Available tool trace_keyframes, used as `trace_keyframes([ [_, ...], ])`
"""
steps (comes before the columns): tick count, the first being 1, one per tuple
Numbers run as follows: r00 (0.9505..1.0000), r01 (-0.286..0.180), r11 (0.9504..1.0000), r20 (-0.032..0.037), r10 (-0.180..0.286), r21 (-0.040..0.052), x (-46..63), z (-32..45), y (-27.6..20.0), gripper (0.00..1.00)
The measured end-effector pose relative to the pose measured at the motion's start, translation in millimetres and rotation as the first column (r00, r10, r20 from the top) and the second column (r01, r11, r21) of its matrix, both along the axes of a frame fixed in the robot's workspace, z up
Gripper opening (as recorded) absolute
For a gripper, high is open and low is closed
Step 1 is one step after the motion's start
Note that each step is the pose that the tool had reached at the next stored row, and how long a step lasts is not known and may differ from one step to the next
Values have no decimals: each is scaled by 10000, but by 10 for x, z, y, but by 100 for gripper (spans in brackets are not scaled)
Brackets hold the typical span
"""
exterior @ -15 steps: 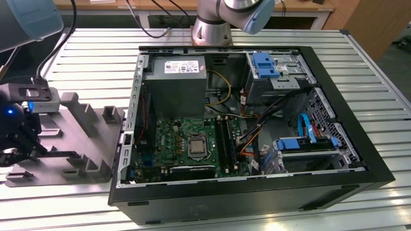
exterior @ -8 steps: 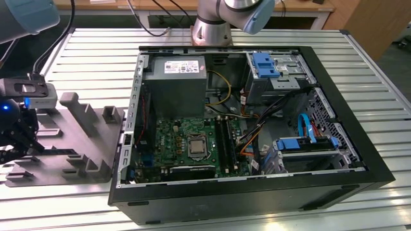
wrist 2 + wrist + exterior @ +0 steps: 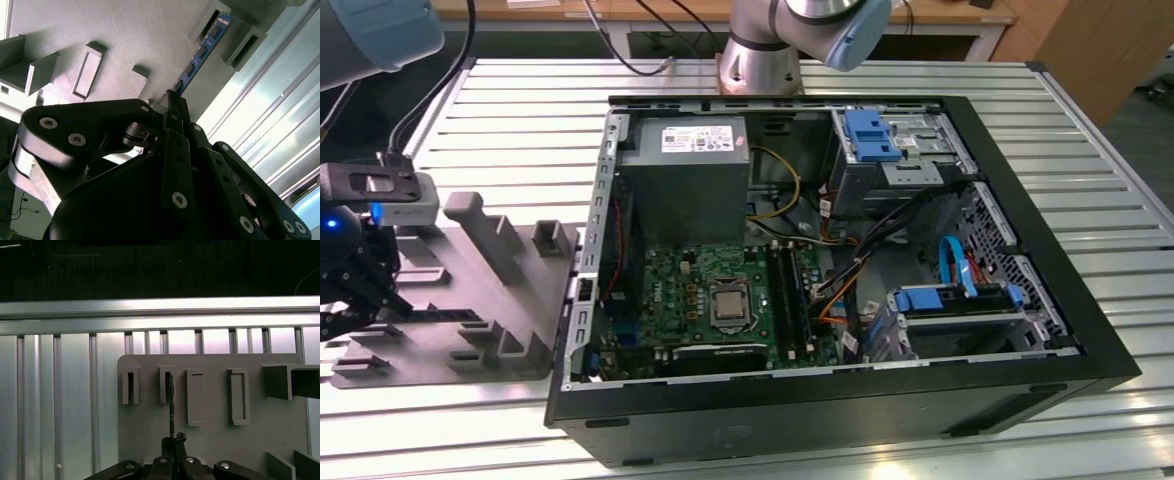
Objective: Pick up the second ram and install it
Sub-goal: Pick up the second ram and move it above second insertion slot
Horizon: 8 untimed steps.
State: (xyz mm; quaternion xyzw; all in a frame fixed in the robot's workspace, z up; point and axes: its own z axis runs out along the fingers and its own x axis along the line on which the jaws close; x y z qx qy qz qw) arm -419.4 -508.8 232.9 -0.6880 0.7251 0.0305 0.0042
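My gripper [image 3: 367,300] is at the exterior view's far left, low over the grey holder plate [image 3: 480,250]. The second ram [image 3: 202,50] is a thin bluish stick standing on edge. One end sits in a raised slot of the holder plate [image 3: 125,40] and the other runs in between my fingers. In the first wrist view the ram [image 3: 171,410] shows edge-on as a dark line from my gripper [image 3: 173,441] to a slot on the holder plate [image 3: 210,440]. My gripper [image 3: 172,100] is shut on the ram. The motherboard [image 3: 707,290] with its memory slots [image 3: 787,285] lies inside the open case.
The black computer case [image 3: 827,410] lies open on the slatted metal table [image 3: 520,110]. Inside it are a power supply [image 3: 683,180], blue drive brackets [image 3: 870,135] and loose cables [image 3: 854,270]. The arm's base [image 3: 761,60] stands behind the case. Raised blocks stick up from the holder.
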Motion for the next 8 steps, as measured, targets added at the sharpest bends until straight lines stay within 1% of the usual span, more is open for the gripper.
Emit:
trace_keyframes([
  [3,10000,0,10000,0,0,2,0,2,0,12],
  [6,10000,0,10000,1,0,2,0,39,0,12],
  [8,10000,0,10000,-1,0,1,0,78,0,12],
])
